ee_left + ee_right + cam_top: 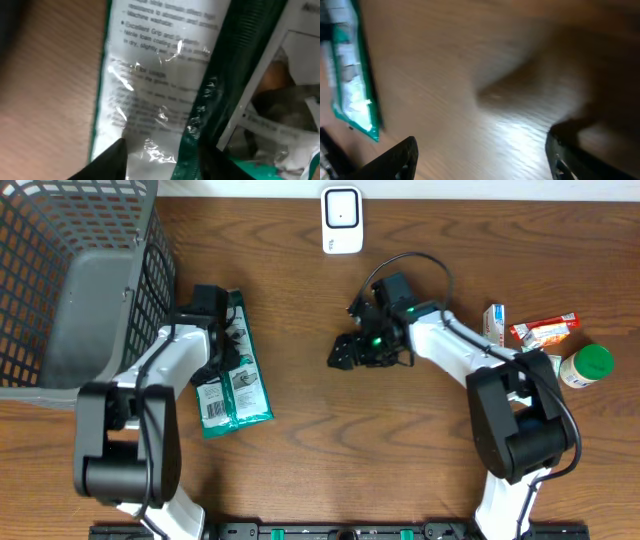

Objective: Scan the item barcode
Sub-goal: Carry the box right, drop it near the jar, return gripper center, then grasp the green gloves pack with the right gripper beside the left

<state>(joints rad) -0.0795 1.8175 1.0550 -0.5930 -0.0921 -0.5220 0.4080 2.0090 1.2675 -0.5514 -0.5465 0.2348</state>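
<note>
A: Left claw (157,165)?
B: Down on the packet (150,100), with fingertips (107,162) part-way apart and crinkled film between them. Pinching or only straddling, can't tell.
A: Right claw (487,155)?
B: Spread wide, with only bare table (495,65) between the fingers. Hangs low over the middle of the wood, apart from everything.
A: And the packet itself?
B: Lies flat on the left half of the table, green-edged, printed side up. Shows a barcode (213,409) on the near end, facing upward and uncovered. Tucked at the far end under the left claw, just beside the basket (80,270).
A: Scanner (341,220)?
B: White, at the far edge, about mid-table. Well apart from the packet, somewhat nearer the right claw.
A: Anything else out there?
B: Off to the right, a small box (494,323), a snack pack (545,331) and a green-lidded bottle (585,365), all near one another. Over in the far-left corner, that grey mesh basket.
</note>
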